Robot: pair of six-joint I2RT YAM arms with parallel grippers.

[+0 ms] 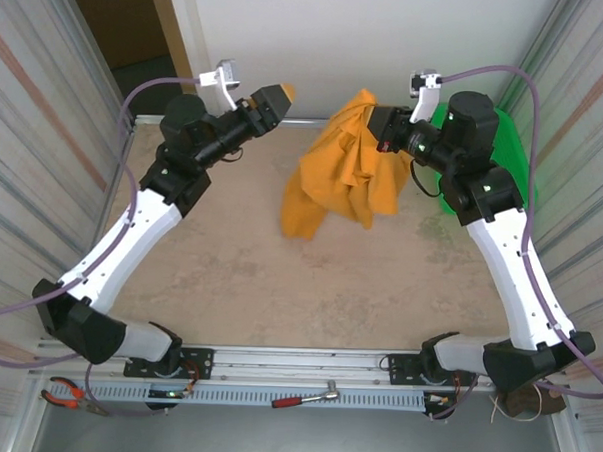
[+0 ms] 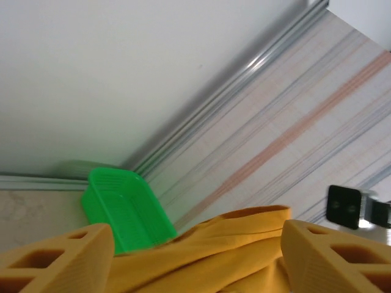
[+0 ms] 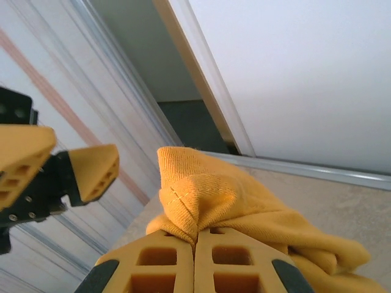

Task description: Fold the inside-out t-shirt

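The inside-out t-shirt (image 1: 344,178) is a mustard-orange bunch hanging over the back of the table, its lower end drooping toward the tabletop. My right gripper (image 1: 384,130) is shut on a folded edge of the cloth at the top; in the right wrist view the right gripper (image 3: 195,241) has its pads pressed together on a hemmed fold of the t-shirt (image 3: 208,189). My left gripper (image 1: 277,97) is raised at the back left, open, a short way left of the shirt. Between the spread fingers of the left gripper (image 2: 195,250) the t-shirt (image 2: 238,241) shows further off, untouched.
A green basket (image 1: 510,145) sits at the back right behind the right arm, also seen as the green basket (image 2: 122,207). Striped side walls close in left and right. Red pliers (image 1: 69,394) and a ratchet wrench (image 1: 304,396) lie on the near rail.
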